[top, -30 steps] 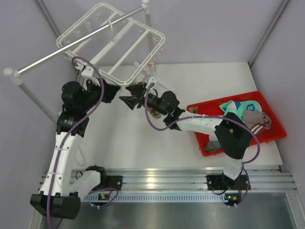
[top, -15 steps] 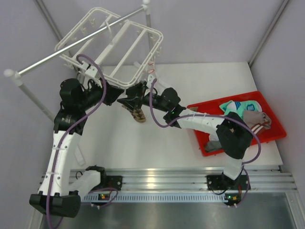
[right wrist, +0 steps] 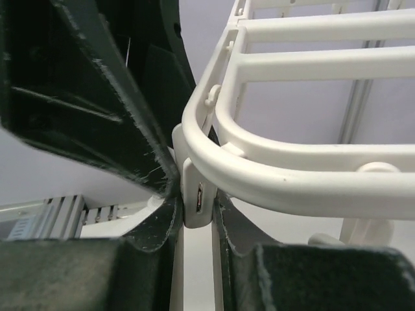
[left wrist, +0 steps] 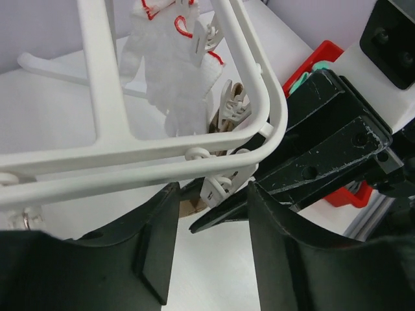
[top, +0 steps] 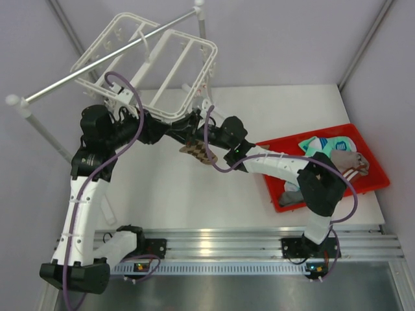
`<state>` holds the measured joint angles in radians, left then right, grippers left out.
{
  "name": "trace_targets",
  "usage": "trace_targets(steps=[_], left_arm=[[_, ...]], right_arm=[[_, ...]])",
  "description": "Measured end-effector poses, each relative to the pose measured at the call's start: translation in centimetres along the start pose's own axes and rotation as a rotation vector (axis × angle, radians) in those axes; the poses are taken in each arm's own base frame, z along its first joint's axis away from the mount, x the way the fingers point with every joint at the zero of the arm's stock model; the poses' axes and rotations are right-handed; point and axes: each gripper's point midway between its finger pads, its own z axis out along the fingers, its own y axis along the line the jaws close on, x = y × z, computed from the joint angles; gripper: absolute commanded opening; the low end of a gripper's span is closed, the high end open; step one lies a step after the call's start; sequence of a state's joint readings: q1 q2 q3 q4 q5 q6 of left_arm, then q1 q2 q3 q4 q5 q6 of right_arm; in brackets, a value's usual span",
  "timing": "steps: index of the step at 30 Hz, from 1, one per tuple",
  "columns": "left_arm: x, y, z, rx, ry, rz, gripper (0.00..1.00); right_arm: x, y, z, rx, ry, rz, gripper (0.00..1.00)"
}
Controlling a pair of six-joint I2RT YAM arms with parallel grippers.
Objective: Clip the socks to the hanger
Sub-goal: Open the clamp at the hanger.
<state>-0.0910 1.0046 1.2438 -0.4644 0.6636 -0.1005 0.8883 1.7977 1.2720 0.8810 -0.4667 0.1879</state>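
R hand [right wrist: 193, 194] pinches clip [right wrist: 198, 210] at hanger [right wrist: 272, 175] corner, prob. to spread its mouth. L hand [left wrist: 211, 217] jaws apart, straddling same clip, gripping nothing. Sock [top: 198, 153] dangles just under that corner, above surface [top: 168, 188]; what holds it unclear.

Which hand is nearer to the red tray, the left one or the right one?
Right. The right hand grips a clip at the hanger's corner, left of the red tray; the left hand reaches the same clip from further left.
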Motion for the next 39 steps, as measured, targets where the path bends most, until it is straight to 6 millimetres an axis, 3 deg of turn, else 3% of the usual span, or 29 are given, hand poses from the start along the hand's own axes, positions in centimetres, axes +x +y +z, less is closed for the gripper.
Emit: trace_targets(steps=[4, 12, 19, 29, 35, 39], left_arm=[[-0.1, -0.2, -0.6, -0.033, -0.008, -0.074, 0.64], [-1.1, -2.1, -3.4, -0.069, -0.089, -0.125, 0.67], [-1.2, -1.5, -3.1, -0.092, -0.093, -0.16, 0.75], [-1.6, -0.3, -1.8, -0.113, -0.101, -0.204, 0.72], [-2.6, -0.5, -1.7, -0.101, -0.128, -0.198, 0.57], [-2.7, -0.5, -1.7, -0.1, -0.128, -0.194, 0.56]], right_arm=[[-0.7, 0.1, 0.1, 0.017, -0.005, -0.055, 0.0], [-2.4, 0.5, 0.5, 0.092, -0.021, -0.203, 0.0], [-1.8, 0.1, 0.5, 0.154, 0.025, -0.305, 0.0], [-1.0, 0.4, 0.5, 0.174, 0.079, -0.376, 0.0], [-1.4, 0.3, 0.9, 0.19, 0.098, -0.403, 0.0], [-1.6, 0.2, 1.0, 0.203, 0.106, -0.409, 0.0]])
